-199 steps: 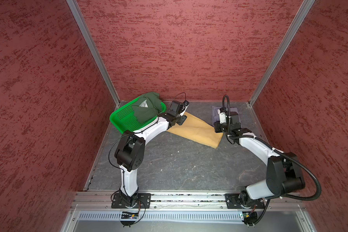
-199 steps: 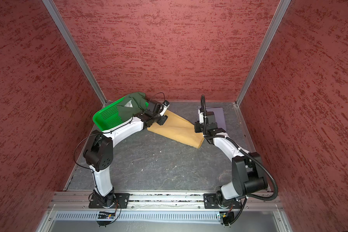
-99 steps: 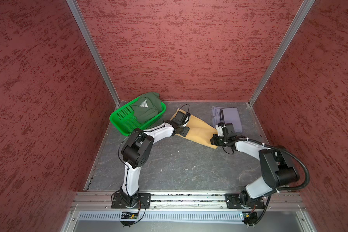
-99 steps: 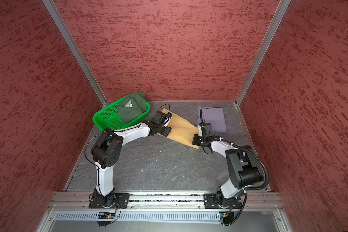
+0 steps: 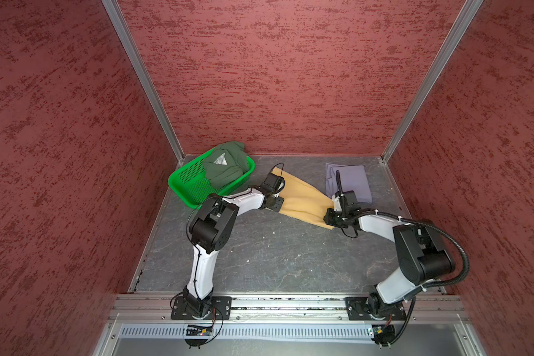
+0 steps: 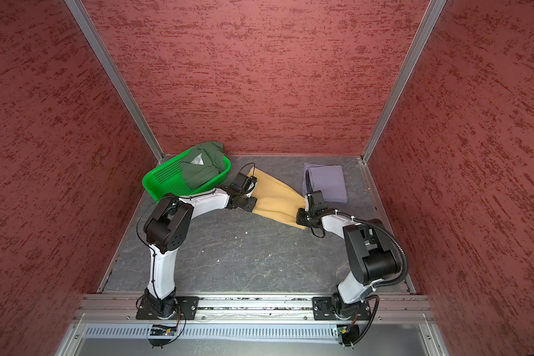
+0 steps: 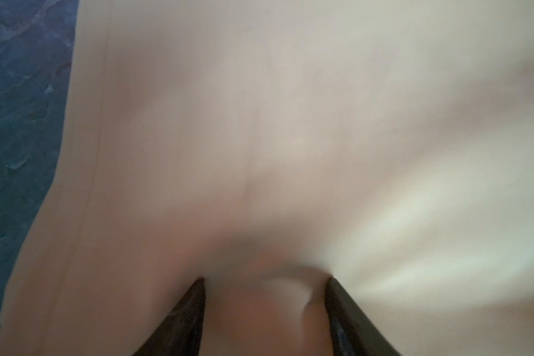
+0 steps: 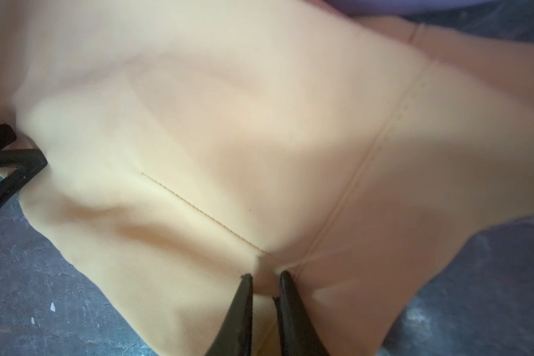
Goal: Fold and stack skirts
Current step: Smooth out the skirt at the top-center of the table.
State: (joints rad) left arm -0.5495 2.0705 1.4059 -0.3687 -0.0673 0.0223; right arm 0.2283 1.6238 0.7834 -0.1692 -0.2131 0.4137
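Red rough-plastered walls (image 5: 275, 77) on three sides, metal posts in the far corners. Dark grey marbled table (image 5: 275, 262), scuffed, a few white specks; metal rail (image 5: 290, 303) along the near edge carries both arm bases.

Left arm (image 5: 210, 225) and right arm (image 5: 420, 252): a second ago both wrists were raised and further back. Now both are low over the cloth, about as half a second ago. The right wrist has pulled off the lavender skirt (image 5: 352, 182), so most of it shows.

Green perforated basket (image 5: 185, 185) is at the far left and has not moved. The dark green skirt (image 5: 225, 166) is still heaped in it, spilling over the far rim.

The mustard skirt (image 5: 299, 200) lies flat and slanted mid-table between the two wrists, in the same place as before. Its right tip is just beside the lavender skirt, which sits folded at the far right; touching or not, can't tell.

Left gripper (image 7: 264, 286) is at the skirt's left end. Its fingers (image 7: 191, 308) are spread, with a hump of cloth between them and creases fanning out. That view is blurred, so a real grip can't be told.

Right gripper (image 8: 265, 280) is at the near right edge by a seam. Its tips are almost together, pinching a small nub of mustard cloth.
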